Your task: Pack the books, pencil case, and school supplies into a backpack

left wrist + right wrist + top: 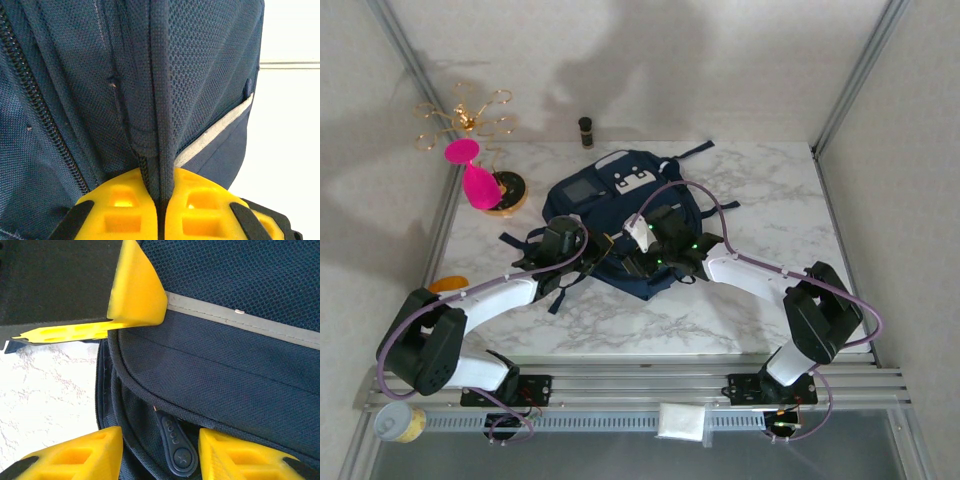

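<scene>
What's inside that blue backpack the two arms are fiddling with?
The inside cannot be seen: the navy fabric of the backpack covers it. Visible: outer cloth, the left gripper pinching a seam, and a dark zip pull between the open fingers of the right gripper.

A large navy-blue fabric backpack (610, 195) fills the middle of the white marble tabletop (775, 210). The left arm (500, 295) and right arm (750, 272) cross over its lower edge. Bare marble lies open at the right of the frame and at lower centre between the arms. A gold wire stand (465, 118) and a pink hourglass-shaped object (472, 172) crowd the upper left. A small dark bottle (586, 131) stands at upper centre.
</scene>
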Robot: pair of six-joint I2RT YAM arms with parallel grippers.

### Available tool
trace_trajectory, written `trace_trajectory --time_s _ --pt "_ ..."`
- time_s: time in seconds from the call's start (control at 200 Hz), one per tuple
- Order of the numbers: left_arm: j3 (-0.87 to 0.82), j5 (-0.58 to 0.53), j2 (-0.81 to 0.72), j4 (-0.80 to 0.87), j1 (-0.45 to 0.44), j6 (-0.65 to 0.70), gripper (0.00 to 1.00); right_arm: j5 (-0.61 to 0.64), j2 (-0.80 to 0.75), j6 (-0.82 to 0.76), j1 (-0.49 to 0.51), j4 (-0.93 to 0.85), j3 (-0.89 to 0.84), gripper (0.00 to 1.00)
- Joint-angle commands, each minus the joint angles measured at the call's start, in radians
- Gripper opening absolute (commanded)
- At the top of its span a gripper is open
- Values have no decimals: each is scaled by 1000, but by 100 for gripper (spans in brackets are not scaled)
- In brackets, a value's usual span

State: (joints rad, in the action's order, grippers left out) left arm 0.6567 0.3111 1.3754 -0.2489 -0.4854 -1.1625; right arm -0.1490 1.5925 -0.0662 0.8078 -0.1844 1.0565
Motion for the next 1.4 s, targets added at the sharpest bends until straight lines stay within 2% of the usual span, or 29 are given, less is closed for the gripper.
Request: trace_trajectory --time_s 0.0,0.165,0.35,0.501,0.641,0.736,0.901,1.071,1.131,1.222,1.392 --pt "49 -15 -1 -58 -2 1 0 55 20 -33 0 17 8 40" --pt "57 -17 -5 -52 -2 1 0 122 11 -57 1 31 7 30" --pt "61 -9 -4 -59 -3 -7 0 61 1 -93 0 61 -19 35" --pt "64 -10 -12 -61 -7 -12 0 80 16 -101 -1 73 -22 26" --pt "67 -19 -15 -39 -5 0 0 138 -42 -81 -3 100 -46 6" --pt "56 -15 -18 -42 -5 1 0 149 -87 -44 -29 100 -65 0" --pt "37 -24 -37 -26 3 15 0 131 -178 18 -74 111 -147 0" --pt "49 -6 -39 -14 13 26 0 152 -216 9 -84 118 -214 0" --pt "52 -7 -52 5 23 38 0 140 -231 27 -108 133 -229 0" --pt "48 7 -72 25 40 57 0 90 -243 61 -200 153 -243 0" --pt "50 63 -80 78 82 121 0 65 -253 61 -241 177 -260 0"
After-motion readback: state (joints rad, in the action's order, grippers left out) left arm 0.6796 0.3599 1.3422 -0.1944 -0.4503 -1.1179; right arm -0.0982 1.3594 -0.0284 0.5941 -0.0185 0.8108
